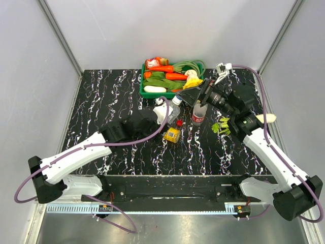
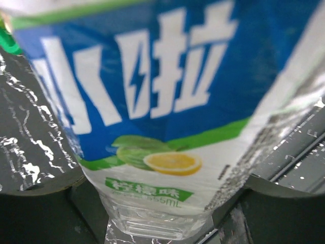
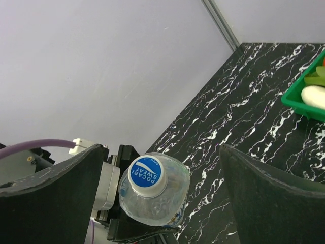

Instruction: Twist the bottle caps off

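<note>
Reaching forward, left gripper (image 1: 161, 113) clasps blue-label bottle (image 2: 167, 107).

There are two small plastic bottles, namely one clear blue-labelled bottle (image 2: 152, 101) and one clear red-labelled bottle (image 1: 198, 117), plus one small yellow can, one loose red round cap (image 1: 179, 122), one blue screw cap (image 3: 147, 175), one green plastic basket (image 1: 152, 95) and two orange carrots (image 1: 161, 68) (image 1: 175, 77).
</note>
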You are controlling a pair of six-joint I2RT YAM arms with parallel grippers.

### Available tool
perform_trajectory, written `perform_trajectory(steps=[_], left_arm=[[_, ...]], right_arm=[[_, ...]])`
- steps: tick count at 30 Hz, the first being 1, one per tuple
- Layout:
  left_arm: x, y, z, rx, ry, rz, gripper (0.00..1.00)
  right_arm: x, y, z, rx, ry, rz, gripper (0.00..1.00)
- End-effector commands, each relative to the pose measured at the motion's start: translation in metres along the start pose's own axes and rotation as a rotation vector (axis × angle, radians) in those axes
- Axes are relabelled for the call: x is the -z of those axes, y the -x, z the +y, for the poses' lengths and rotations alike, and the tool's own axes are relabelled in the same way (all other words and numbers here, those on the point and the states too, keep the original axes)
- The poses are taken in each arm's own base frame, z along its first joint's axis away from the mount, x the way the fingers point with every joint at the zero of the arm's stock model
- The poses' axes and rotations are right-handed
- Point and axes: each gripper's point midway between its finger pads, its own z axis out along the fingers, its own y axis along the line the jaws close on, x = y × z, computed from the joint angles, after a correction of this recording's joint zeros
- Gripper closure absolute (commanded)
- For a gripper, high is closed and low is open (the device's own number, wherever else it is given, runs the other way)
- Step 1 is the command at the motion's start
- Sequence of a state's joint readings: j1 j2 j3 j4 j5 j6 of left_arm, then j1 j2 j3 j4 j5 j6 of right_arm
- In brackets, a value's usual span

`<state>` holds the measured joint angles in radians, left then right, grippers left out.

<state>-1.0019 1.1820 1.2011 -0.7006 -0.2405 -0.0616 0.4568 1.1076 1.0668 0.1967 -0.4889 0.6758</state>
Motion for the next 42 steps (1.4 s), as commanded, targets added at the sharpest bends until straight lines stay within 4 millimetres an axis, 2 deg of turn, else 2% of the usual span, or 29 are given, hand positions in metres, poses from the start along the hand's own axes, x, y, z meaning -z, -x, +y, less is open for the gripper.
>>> perform_trajectory(steps=[1,13,28,37,42], left_arm=[[0.012,0.027,0.025,0.008,0.173,-0.049,0.38],[-0.001,0.025,0.028,-0.053,0.290,0.033,0.38],[-0.005,0.030,0.024,-0.045,0.279,0.032,0.37],[-0.009,0.027,0.022,-0.054,0.276,0.045,0.36],[-0.012,0.026,0.020,-0.053,0.264,0.052,0.35]], right_arm=[[-0.004,0.017,0.008,-0.044,0.005,-0.041,0.01],[-0.015,0.003,0.000,-0.124,0.022,0.003,0.15],[-0.018,-0.008,-0.009,-0.151,0.015,0.033,0.37],[-0.016,-0.006,-0.006,-0.140,0.024,0.027,0.56],[-0.016,-0.008,-0.004,-0.130,0.036,0.041,0.74]])
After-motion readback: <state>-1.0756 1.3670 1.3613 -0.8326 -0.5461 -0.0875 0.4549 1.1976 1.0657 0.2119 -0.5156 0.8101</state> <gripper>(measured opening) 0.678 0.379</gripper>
